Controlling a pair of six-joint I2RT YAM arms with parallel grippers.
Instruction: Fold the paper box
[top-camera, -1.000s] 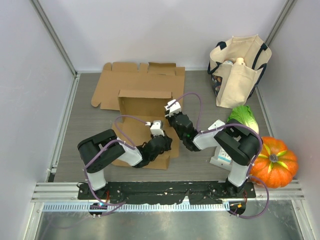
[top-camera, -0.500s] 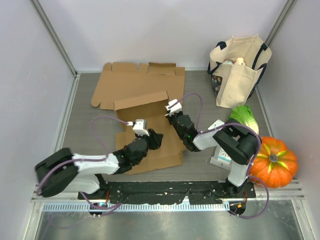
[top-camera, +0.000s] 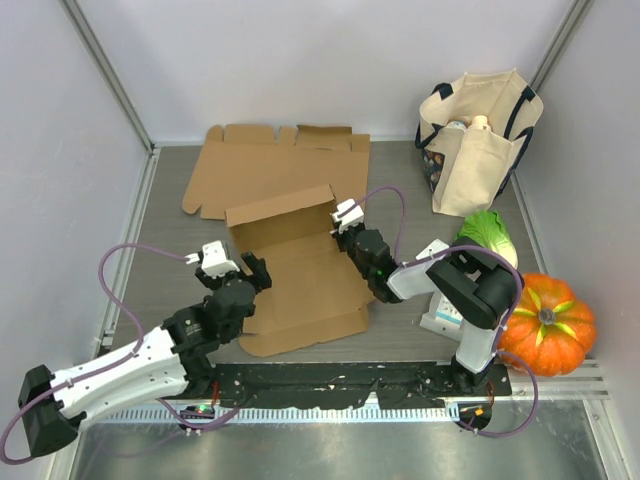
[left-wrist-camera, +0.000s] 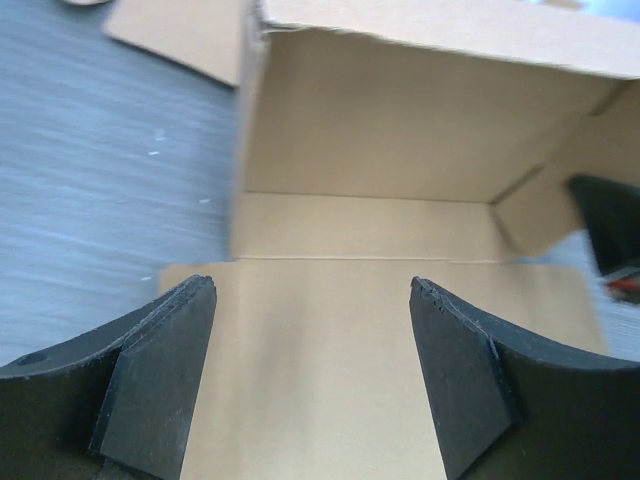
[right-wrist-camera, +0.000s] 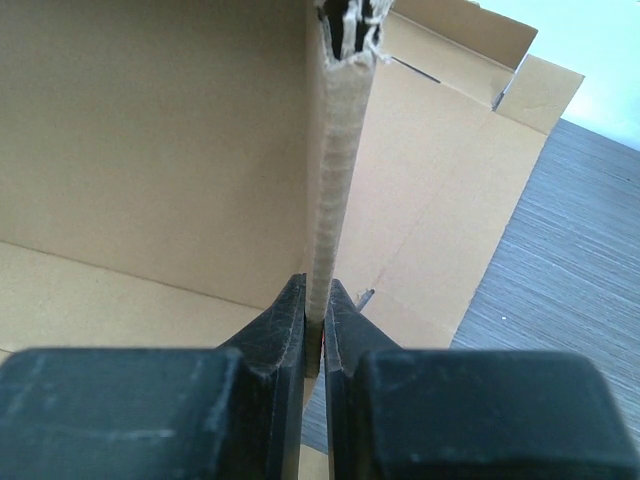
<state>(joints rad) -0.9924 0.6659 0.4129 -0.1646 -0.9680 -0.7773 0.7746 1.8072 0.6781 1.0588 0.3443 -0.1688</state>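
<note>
The left pincer (top-camera: 253, 271) has its two fingers spread wide apart with nothing gripped between them. It sits at the near-left corner of the paper box (top-camera: 300, 270), and in its wrist view the left pincer (left-wrist-camera: 312, 305) looks over a flat cardboard panel lying directly below its fingers (left-wrist-camera: 160, 370). Straight ahead of it the rear wall of the paper box (left-wrist-camera: 370, 150) stands upright, and off to its right a dark blurred shape at the frame's edge is the other arm. The right pincer (top-camera: 338, 226) is at the far-right corner of the box. Its jaws are pressed together on the thin edge of an upright side flap, and in its wrist view the right pincer (right-wrist-camera: 314, 305) has that corrugated edge rising straight up from between its fingertips, with the inner face of the paper box (right-wrist-camera: 150, 150) to its left. Beyond both pincers a flat cardboard sheet (top-camera: 270, 165) lies on the grey bench (top-camera: 170, 235). Well to the right of the right pincer stand a tote bag (top-camera: 480, 140), a green cabbage (top-camera: 487, 235) and an orange pumpkin (top-camera: 548, 322).
</note>
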